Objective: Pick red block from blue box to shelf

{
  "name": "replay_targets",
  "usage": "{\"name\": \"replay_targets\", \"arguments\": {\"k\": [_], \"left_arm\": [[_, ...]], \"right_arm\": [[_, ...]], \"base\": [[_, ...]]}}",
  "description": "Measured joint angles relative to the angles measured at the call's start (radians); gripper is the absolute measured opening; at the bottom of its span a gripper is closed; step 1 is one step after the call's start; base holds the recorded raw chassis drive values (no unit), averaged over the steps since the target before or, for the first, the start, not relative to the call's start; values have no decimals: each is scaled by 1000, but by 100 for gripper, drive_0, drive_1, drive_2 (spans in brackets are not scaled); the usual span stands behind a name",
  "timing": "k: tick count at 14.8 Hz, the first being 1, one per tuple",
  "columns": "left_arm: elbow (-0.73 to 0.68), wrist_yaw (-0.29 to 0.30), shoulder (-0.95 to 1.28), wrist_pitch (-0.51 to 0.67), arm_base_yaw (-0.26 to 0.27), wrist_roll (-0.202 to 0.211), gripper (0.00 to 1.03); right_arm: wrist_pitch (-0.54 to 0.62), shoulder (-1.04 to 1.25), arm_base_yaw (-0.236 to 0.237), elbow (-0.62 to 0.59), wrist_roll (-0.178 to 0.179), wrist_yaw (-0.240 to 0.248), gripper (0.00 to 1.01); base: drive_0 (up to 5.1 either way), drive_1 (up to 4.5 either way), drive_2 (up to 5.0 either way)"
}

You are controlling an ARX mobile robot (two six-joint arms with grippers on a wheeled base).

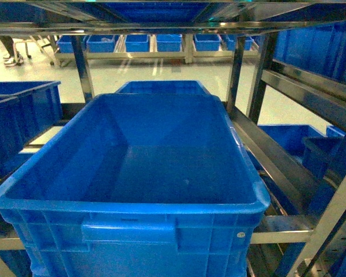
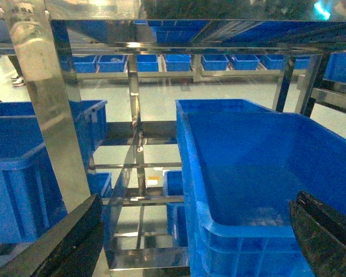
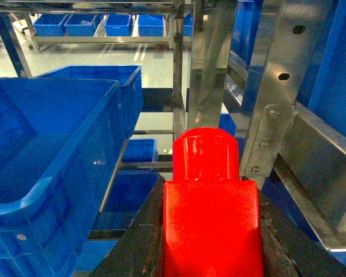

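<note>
Red block (image 3: 210, 213) clamped in right hand (image 3: 210, 242), beside shelf (image 3: 277, 86) post.

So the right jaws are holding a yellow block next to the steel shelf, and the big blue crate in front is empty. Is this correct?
Not quite: the block is red, not yellow. The right wrist view shows it clamped in the right gripper, stud pointing ahead, beside the steel shelf. The rest holds: in the head view the big blue crate looks empty.
</note>
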Motion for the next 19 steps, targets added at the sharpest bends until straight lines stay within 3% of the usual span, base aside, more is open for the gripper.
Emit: {"name": "replay_targets", "arguments": {"k": [15,16,17,18,19], "left_arm": [[0,0,0,0,0,0,98],[0,0,0,0,0,0,98],[0,1,0,0,0,0,98],[0,0,0,-1,0,0,98],[0,0,0,0,0,0,98]], "right_arm": [[-11,0,2,1,2,13,27],[-139,13,73,37,51,213,27],[-166,27,97,45,85,338,27],[-162,34,98,45,107,444,27],[-154,37,99,45,121,462,27]], "base": [[0,0,0],[0,0,0],[0,0,0],[0,0,0],[0,0,0]]}}
